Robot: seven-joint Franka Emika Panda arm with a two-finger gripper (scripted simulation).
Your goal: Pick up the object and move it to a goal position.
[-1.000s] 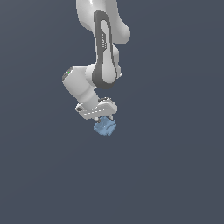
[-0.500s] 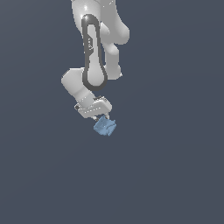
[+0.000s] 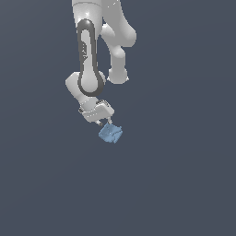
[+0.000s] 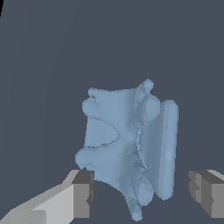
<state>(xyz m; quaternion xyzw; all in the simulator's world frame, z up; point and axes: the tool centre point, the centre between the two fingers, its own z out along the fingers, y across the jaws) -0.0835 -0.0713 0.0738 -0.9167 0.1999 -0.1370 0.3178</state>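
The object (image 3: 110, 133) is a small light-blue faceted lump lying on the dark grey ground. My white gripper (image 3: 105, 121) hangs just above it, toward the exterior view's left, tilted. In the wrist view the object (image 4: 127, 144) fills the middle of the picture. The gripper (image 4: 144, 192) is open, and its two grey fingertips (image 4: 83, 192) stand wide apart on either side of the lump's near end. I see no contact with the lump.
The white arm (image 3: 90, 69) rises from the gripper to the top of the exterior view. The ground (image 3: 184, 184) around is plain dark grey with no other objects in sight.
The arm's upper links have swung toward the exterior view's left and the gripper has shifted slightly left. The object has not moved.
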